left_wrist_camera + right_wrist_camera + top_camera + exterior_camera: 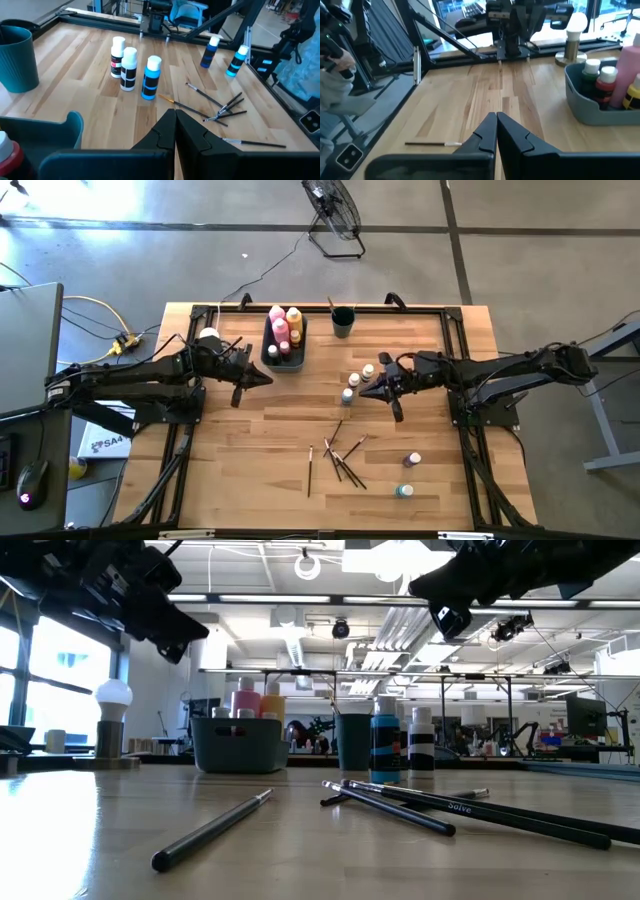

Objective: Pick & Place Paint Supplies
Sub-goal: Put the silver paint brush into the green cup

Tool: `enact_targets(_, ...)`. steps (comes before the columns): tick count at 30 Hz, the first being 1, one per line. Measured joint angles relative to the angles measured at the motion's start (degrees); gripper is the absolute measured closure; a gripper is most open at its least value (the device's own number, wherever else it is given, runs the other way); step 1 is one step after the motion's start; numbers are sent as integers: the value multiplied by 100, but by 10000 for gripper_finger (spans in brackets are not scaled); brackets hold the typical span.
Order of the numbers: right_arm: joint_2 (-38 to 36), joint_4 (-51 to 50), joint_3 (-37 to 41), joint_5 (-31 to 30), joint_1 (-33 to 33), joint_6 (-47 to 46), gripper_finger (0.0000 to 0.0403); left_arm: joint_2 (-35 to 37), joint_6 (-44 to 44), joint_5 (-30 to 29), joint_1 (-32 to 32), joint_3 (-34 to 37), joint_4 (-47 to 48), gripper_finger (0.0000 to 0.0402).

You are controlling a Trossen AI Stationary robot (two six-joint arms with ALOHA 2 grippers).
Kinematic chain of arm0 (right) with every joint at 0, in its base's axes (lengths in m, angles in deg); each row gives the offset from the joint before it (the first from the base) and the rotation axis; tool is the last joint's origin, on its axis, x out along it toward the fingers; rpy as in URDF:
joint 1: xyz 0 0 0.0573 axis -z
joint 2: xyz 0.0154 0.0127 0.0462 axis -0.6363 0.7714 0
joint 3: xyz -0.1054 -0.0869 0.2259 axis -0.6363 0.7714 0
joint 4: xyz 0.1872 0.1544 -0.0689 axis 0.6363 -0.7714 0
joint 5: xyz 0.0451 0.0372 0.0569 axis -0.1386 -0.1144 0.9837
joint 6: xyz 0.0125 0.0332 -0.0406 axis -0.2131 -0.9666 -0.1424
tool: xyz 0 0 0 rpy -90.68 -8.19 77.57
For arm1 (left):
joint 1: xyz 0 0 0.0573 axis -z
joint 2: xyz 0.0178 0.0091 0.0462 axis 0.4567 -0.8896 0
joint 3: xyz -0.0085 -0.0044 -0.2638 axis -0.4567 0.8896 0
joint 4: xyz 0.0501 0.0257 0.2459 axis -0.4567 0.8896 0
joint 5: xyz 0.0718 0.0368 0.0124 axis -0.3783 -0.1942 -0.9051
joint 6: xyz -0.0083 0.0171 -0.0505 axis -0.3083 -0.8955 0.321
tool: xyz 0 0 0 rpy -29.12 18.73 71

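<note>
Paintbrushes [340, 458] are lying scattered on the near-middle of the wooden table [250, 470], and we are keeping both claws well above and behind them. One single brush [310, 470] is lying apart at the left of the cluster; in the low view one handle is showing the word "Solve" [458, 808]. Toward the near right, two small white-capped bottles [411, 461] are standing apart from each other, close to the table's right edge.

Farther back, we are holding our right gripper [384, 391] pinched shut and empty, just beside a trio of small bottles [357, 380], which are standing upright, one blue and two banded black and white. Our left gripper [252, 379] is likewise closed with nothing between its fingers, hovering just in front of the grey bin [270, 352].

That bin is holding the tall pink bottle [277, 317], the yellow bottle [294, 318] and a few small bottles. A teal cup [343, 322] is standing to its right near the far edge, and a white knob on a tan base [208, 336] is sitting to its left. We are seeing bare wood between the two claws and along the near left of the table.
</note>
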Motion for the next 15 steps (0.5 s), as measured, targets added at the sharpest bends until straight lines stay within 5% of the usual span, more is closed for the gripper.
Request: enact_targets(15,0,768,0,35,4,-18,399,1,12,-51,0,0,-9,398)
